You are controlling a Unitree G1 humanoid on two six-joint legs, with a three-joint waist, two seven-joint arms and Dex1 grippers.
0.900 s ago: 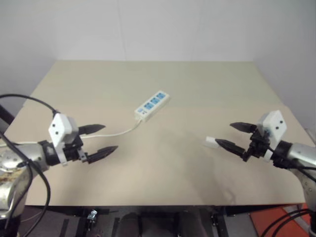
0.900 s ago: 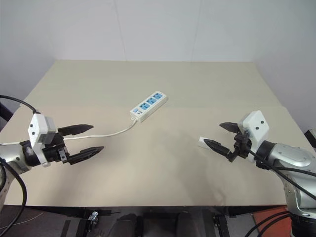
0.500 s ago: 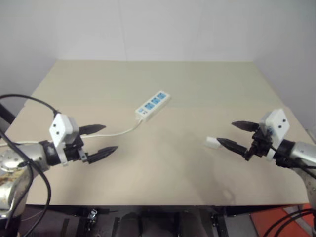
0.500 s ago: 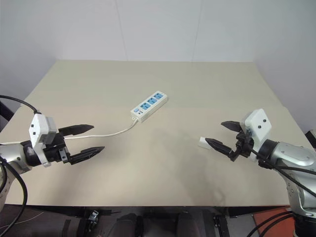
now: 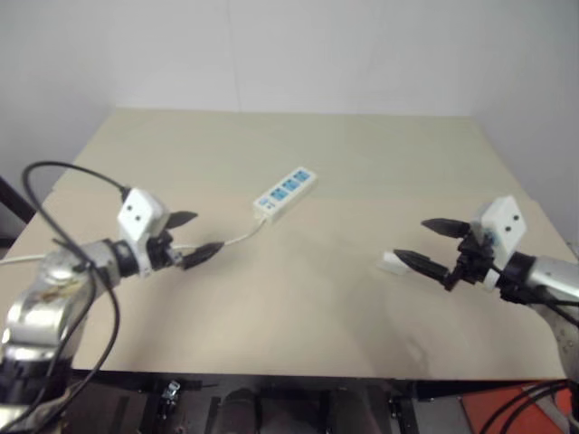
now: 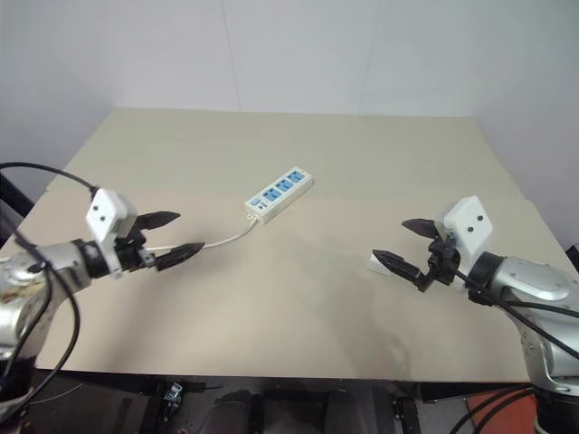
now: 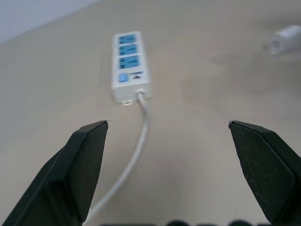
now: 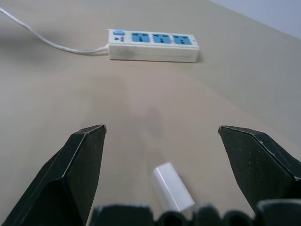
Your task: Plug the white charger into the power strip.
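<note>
Beige tabletop (image 6: 298, 163) is taking up most of what I'm seeing, set against pale walls, with little lying on it. Taking the power strip (image 6: 280, 194) as the landmark: it is lying at a slant near the table's middle, three blue socket panels facing up, its thin white cord (image 6: 224, 241) trailing off toward the robot's left side.

Left of the strip and nearer the robot, the left gripper (image 6: 172, 239) is hovering over that cord with its two black fingers spread wide, gripping nothing. Well to the right of the strip, the right gripper (image 6: 410, 246) is hanging well above the table, fingers likewise parted and empty.

Smallest of all, the white charger (image 8: 173, 188) is lying on its side on the table, well apart from the strip, low between the right gripper's fingers as the right wrist view shows it, untouched.

To my eye the charger is looking light, rigid and smooth-sided, so it is likely to skid or twist under a loose pinch. Gripping it across two flat opposite faces, prongs left clear, seems best. The strip is probably light enough to slide when pushed, so it may be needing steadying.
</note>
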